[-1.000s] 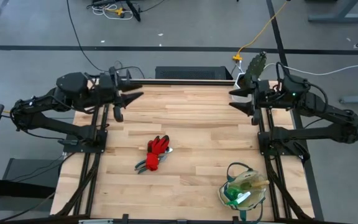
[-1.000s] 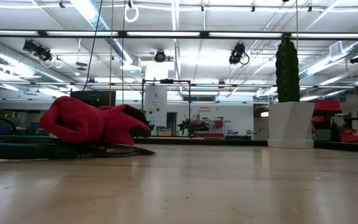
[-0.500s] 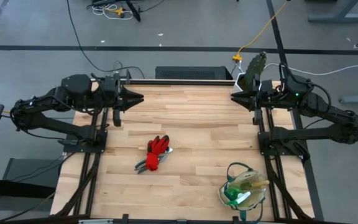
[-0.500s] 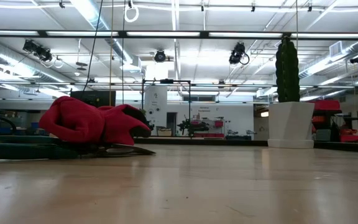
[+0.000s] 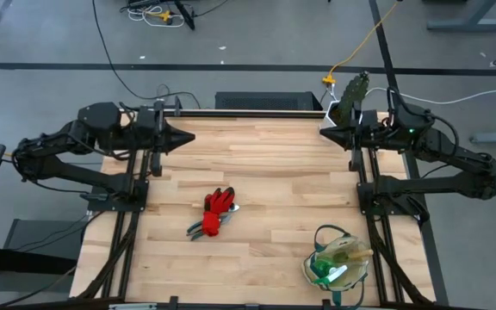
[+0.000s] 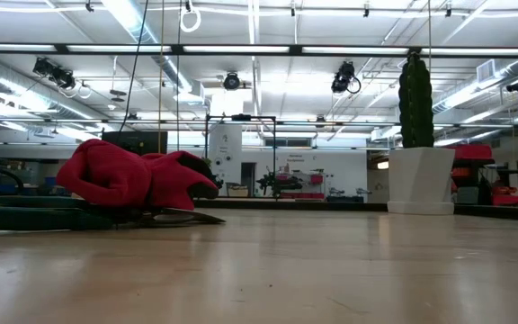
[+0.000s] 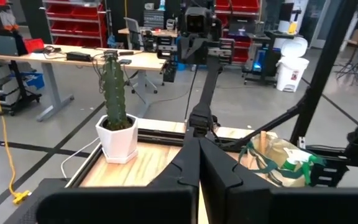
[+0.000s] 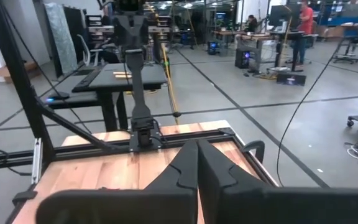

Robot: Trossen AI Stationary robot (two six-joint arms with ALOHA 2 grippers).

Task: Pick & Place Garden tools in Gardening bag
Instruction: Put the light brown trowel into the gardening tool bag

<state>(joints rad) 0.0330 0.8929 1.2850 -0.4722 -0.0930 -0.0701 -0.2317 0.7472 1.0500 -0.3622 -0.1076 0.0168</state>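
Red-and-black gloves (image 5: 220,202) lie on dark-handled pruners (image 5: 203,227) in the middle of the table; the low view shows the gloves (image 6: 133,178) heaped over the pruners (image 6: 52,218). The beige gardening bag (image 5: 337,263) stands at the near right, with a green-and-white spray bottle (image 5: 327,272) and a wooden handle inside. My left gripper (image 5: 191,136) is shut at the far left, level above the table, with nothing held. My right gripper (image 5: 322,129) is shut at the far right, also with nothing held. Both wrist views show their fingers (image 7: 199,163) (image 8: 197,163) pressed together.
A green cactus in a white hexagonal pot (image 5: 351,93) stands at the far right corner, behind my right gripper; it also shows in the low view (image 6: 419,135). Bare wood lies between the two grippers and the gloves.
Both grippers have shut on nothing: their fingers stood apart one second ago and now meet in a point. The arms have stayed at the far corners. The gloves, the pruners and the bag have not moved.
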